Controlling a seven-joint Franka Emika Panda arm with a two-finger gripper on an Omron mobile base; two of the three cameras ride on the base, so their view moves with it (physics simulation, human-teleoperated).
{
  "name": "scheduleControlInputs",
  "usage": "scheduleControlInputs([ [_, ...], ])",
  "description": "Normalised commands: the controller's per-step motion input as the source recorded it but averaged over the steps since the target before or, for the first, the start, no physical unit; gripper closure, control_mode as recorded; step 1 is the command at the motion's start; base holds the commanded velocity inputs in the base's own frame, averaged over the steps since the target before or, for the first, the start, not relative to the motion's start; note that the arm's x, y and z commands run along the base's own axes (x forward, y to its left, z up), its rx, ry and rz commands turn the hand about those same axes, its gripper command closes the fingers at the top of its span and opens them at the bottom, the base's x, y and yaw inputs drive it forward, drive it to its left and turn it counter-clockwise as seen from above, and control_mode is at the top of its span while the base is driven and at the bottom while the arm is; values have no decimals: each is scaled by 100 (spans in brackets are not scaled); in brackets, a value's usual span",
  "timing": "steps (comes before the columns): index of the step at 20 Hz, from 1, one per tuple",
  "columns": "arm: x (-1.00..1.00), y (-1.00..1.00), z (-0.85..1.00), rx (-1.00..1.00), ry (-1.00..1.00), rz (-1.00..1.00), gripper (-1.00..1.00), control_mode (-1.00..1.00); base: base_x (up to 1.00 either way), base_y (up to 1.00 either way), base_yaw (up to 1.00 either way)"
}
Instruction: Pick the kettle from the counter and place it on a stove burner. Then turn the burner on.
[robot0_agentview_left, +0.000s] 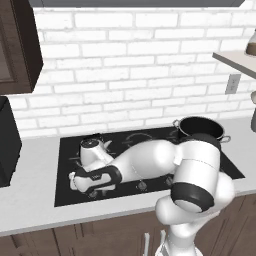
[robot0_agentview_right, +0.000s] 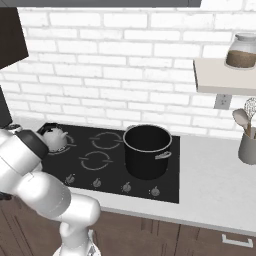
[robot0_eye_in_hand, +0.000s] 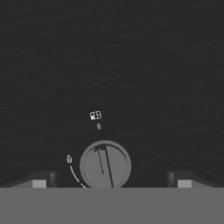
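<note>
- Kettle (robot0_agentview_left: 93, 149): I read it as already set on the stove burner (robot0_agentview_right: 59, 148), rear left of the cooktop (robot0_agentview_left: 65, 192), off the counter (robot0_agentview_left: 30, 200)
- Gripper (robot0_eye_in_hand: 109, 183): jaws fully spread, holding nothing, poised low over the front-left knob (robot0_eye_in_hand: 105, 165)
- Step in hand: turning the burner on
- My approach: centre the knob between both fingertips (robot0_eye_in_hand: 39, 181), descend squarely, close firmly, then rotate along the arc marking
- Black pot (robot0_agentview_right: 147, 149): well apart, right side

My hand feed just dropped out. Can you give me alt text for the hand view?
A round grey stove knob sits on the black glass cooktop, between the open gripper fingertips. Small white burner markings lie just beyond it.
</note>
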Motion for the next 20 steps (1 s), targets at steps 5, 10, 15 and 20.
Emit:
scheduleControlInputs([
  [5,0,0,-31,-1,0,0,-100,-100,0,0,0],
  [10,0,0,-5,-2,0,0,-100,-100,0,0,0],
  [15,5,0,0,-3,0,0,-100,-100,0,0,0],
  [20,0,0,0,0,-2,3,-100,-100,0,0,0],
])
